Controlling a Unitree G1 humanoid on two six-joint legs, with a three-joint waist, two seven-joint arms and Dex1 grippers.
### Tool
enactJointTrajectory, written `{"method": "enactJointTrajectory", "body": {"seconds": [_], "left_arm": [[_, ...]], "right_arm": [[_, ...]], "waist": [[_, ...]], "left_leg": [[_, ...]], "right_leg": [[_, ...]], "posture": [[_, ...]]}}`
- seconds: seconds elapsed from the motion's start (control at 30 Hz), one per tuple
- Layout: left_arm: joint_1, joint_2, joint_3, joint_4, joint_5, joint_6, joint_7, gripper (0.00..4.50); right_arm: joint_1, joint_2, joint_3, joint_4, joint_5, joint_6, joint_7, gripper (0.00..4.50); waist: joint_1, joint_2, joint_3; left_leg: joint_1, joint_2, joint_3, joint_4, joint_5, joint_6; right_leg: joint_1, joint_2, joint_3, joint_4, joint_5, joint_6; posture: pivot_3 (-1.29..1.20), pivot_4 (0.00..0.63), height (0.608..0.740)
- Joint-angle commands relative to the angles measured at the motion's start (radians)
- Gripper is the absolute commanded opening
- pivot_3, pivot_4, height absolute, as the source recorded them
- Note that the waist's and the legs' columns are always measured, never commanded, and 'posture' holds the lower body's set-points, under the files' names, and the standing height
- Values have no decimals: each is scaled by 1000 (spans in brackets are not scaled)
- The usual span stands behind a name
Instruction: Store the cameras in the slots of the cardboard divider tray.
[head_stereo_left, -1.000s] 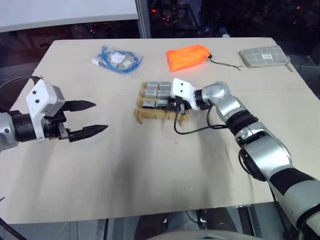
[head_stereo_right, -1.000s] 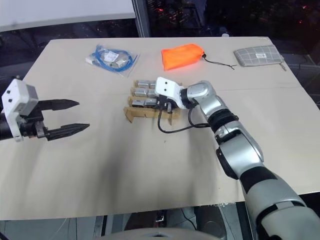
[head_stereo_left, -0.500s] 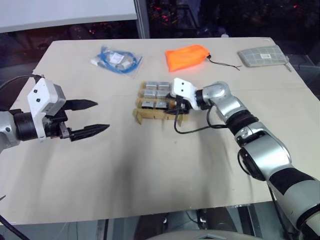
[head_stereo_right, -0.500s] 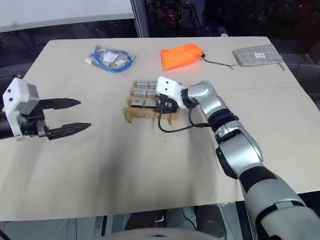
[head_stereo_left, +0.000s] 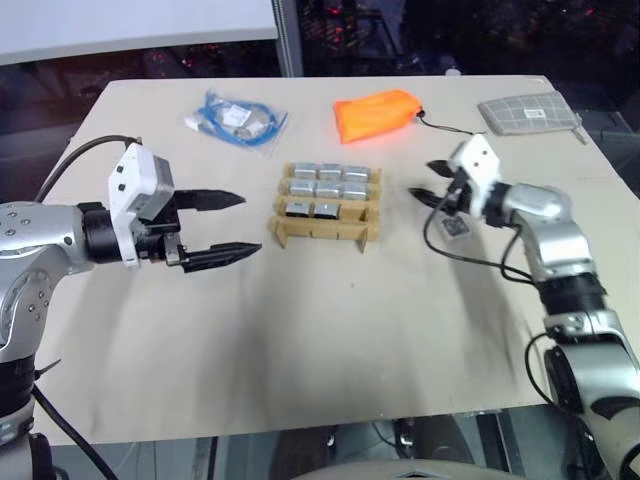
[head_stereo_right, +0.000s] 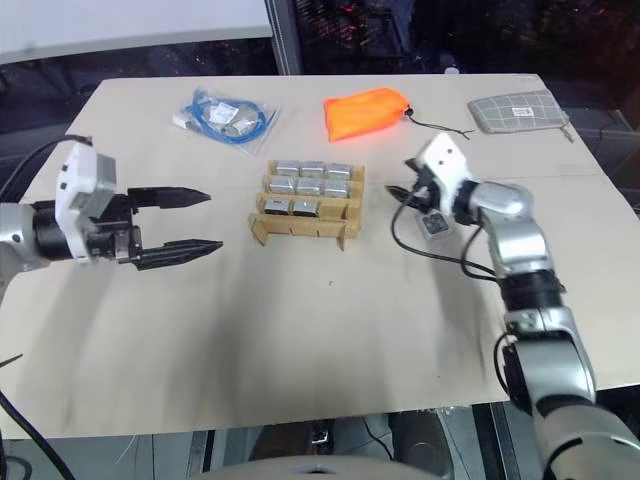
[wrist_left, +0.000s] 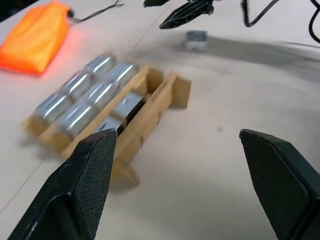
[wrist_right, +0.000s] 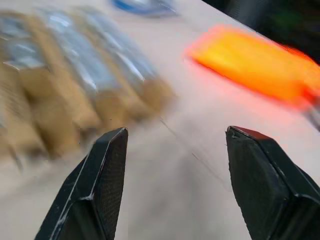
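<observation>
Eight small silver-grey boxy cameras (head_stereo_left: 329, 187) sit in the brown cardboard divider tray (head_stereo_left: 322, 231) at mid-table — three in the far row, three in the middle row, two in the near row, with the near-right slot bare. One more small silver-grey camera (head_stereo_right: 435, 225) lies loose on the beige table (head_stereo_left: 330, 340), well right of the tray, just beneath the right end effector (head_stereo_left: 432, 181). That end effector hovers above the table with its two black fingers spread apart, nothing between them. Left end effector (head_stereo_left: 232, 222) hangs left of the tray, pointing toward it, fingers wide apart and released — grasping nothing. Far side of table: blue cable bundle in a clear bag (head_stereo_left: 236, 120) at left, orange drawstring pouch (head_stereo_left: 376, 113) in the middle, grey checked pouch (head_stereo_left: 526, 111) at the far right corner.
</observation>
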Motion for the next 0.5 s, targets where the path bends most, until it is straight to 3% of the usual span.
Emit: {"method": "enactJointTrajectory", "body": {"seconds": [0.03,0.2,0.5], "left_arm": [[-46,2,-34,31,5,-24,-30,4090],[-93,-2,-88,67,17,-41,-62,4090],[-108,7,-99,84,32,-50,-84,4090]], "right_arm": [[114,29,-51,-218,36,162,-129,3082],[228,97,-79,-312,72,245,-238,3082],[246,86,-39,-231,44,213,-303,3082]], "waist": [[-4,0,0],[-12,0,0],[-9,0,0]], "left_leg": [[1,0,1,0,0,0],[1,0,2,1,0,0],[1,0,1,1,0,0]], "right_leg": [[0,0,1,0,0,0],[0,1,3,2,0,0],[0,1,2,2,0,0]], "posture": [[0,150,740],[0,150,740],[0,150,740]]}}
